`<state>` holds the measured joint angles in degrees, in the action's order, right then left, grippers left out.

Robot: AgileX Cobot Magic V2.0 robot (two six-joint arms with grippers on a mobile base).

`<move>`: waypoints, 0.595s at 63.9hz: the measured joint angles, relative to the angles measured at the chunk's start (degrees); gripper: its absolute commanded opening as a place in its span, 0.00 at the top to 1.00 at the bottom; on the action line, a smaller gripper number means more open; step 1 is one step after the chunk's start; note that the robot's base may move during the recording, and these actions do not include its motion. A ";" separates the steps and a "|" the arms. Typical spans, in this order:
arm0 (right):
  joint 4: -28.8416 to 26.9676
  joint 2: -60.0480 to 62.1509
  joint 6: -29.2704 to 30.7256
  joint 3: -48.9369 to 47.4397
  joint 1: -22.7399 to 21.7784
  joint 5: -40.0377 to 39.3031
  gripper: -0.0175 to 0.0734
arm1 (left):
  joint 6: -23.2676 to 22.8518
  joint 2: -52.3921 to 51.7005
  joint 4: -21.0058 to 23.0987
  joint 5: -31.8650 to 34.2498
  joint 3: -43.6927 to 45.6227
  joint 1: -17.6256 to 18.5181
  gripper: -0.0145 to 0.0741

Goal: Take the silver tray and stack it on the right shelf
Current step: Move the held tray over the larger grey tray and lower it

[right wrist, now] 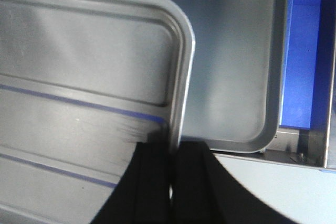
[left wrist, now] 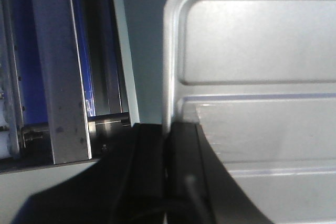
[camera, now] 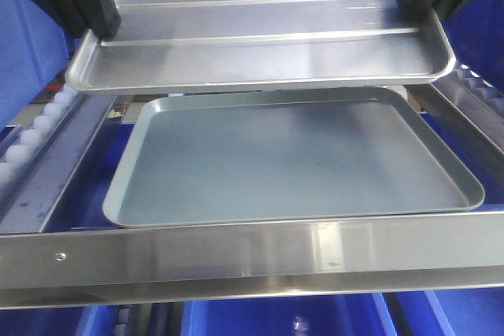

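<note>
Steel-bright, the silver tray [camera: 260, 33] is hanging level just above the dull grey-green tray [camera: 291, 163] lying on the right shelf [camera: 197, 256], with the left gripper [left wrist: 167, 132] and right gripper [right wrist: 172, 149] reaching in from the near side, each clamping one side rim.

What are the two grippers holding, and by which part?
Both hold the silver tray: the left gripper clamps its left rim, the right gripper its right rim.

One silver tray [camera: 260, 29], one plain grey tray [camera: 291, 159], two end effectors [camera: 102, 27] [camera: 414, 1] — perhaps three blue crates [camera: 276, 316].
</note>
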<state>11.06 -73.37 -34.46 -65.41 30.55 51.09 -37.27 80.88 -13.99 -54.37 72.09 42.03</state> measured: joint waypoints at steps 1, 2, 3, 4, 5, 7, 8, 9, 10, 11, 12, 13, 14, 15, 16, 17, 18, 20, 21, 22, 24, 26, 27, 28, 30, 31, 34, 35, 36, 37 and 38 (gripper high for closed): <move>0.00 0.00 0.00 0.00 0.00 0.00 0.74 | 0.00 0.00 0.00 0.00 0.00 0.00 0.94; 0.00 0.00 0.00 0.00 0.00 0.00 0.74 | 0.00 0.00 0.00 0.00 0.00 0.00 0.94; 0.00 0.00 0.00 0.00 0.00 0.00 0.74 | 0.00 0.00 0.00 0.00 0.00 0.00 0.94; 0.00 0.00 0.00 0.00 0.00 0.00 0.74 | 0.00 0.00 0.00 0.00 0.00 0.00 0.94; 0.00 0.00 0.00 0.00 0.00 0.00 0.74 | 0.00 0.00 0.00 0.00 0.00 0.00 0.94; 0.00 0.00 0.00 0.00 0.00 0.00 0.74 | 0.00 0.00 0.00 0.00 0.00 0.00 0.94; 0.00 0.00 0.00 0.00 0.00 0.00 0.74 | 0.00 0.00 0.00 0.00 0.00 0.00 0.94; 0.00 0.00 0.00 0.00 0.00 0.00 0.74 | 0.00 0.00 0.00 0.00 0.00 0.00 0.94; 0.00 0.00 0.00 0.00 0.00 0.00 0.74 | 0.00 0.00 0.00 0.00 0.00 0.00 0.94; 0.00 0.00 0.00 0.00 0.00 0.00 0.74 | 0.00 0.00 0.00 0.00 0.00 0.00 0.94; 0.00 0.00 0.00 0.00 0.00 0.00 0.74 | 0.00 0.00 0.00 0.00 0.00 0.00 0.94; 0.00 0.00 0.00 0.00 0.00 0.00 0.74 | 0.00 0.00 0.00 0.00 0.00 0.00 0.94; 0.00 0.00 0.00 0.00 0.00 0.00 0.74 | 0.00 0.00 0.00 0.00 0.00 0.00 0.94; 0.00 0.00 0.00 0.00 0.00 0.00 0.74 | 0.00 0.00 0.00 0.00 0.00 0.00 0.94; 0.00 0.00 0.00 0.00 0.00 0.00 0.74 | 0.00 0.00 0.00 0.00 0.00 0.00 0.94; 0.00 0.00 0.00 0.00 0.00 0.00 0.74 | 0.00 0.00 0.00 0.00 0.00 0.00 0.94; 0.00 0.00 0.00 0.00 0.00 0.00 0.74 | -0.09 0.00 0.00 0.00 0.00 0.00 0.94; 0.00 0.00 0.00 0.00 0.00 0.00 0.74 | -0.09 0.00 0.00 0.00 0.00 0.00 0.94; 0.00 0.00 0.00 0.00 0.00 0.00 0.74 | -0.09 0.00 0.00 0.00 0.00 0.00 0.94; 0.00 0.00 0.00 0.00 0.00 0.00 0.74 | -0.09 0.00 0.00 0.00 0.00 0.00 0.94; 0.00 0.00 0.00 0.00 0.00 0.00 0.74 | -0.09 0.00 0.00 0.00 0.00 0.00 0.94; 0.00 0.00 0.00 0.00 0.00 0.00 0.74 | -0.09 0.00 0.00 0.00 0.00 0.00 0.94; 0.00 0.00 0.00 0.00 0.00 0.00 0.74 | -0.09 0.00 0.00 0.00 0.00 0.00 0.94; 0.00 0.00 0.00 0.00 0.00 0.00 0.74 | -0.09 0.00 0.00 0.00 0.00 0.00 0.94; 0.00 0.00 0.00 0.00 0.00 0.00 0.74 | -0.09 0.00 0.00 0.00 0.00 0.00 0.94; 0.00 0.00 0.00 0.00 0.00 0.00 0.74 | -0.09 0.00 0.00 0.00 0.00 0.00 0.94; 0.00 0.00 0.00 0.00 0.00 0.00 0.74 | -0.09 0.00 0.00 0.00 0.00 0.00 0.94; 0.00 0.00 0.00 0.00 0.00 0.00 0.74 | -0.09 0.00 0.00 0.00 0.00 0.00 0.94; 0.00 0.00 0.00 0.00 0.00 0.00 0.74 | -0.09 0.00 0.00 0.00 0.00 0.00 0.94; 0.00 0.00 0.00 0.00 0.00 0.00 0.74 | -0.09 0.00 0.00 0.00 0.00 0.00 0.94; 0.00 0.00 0.00 0.00 0.00 0.00 0.74 | -0.09 0.00 0.00 0.00 0.00 0.00 0.94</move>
<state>11.06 -73.37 -34.46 -65.41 30.55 51.09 -37.37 80.88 -13.99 -54.37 72.09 42.03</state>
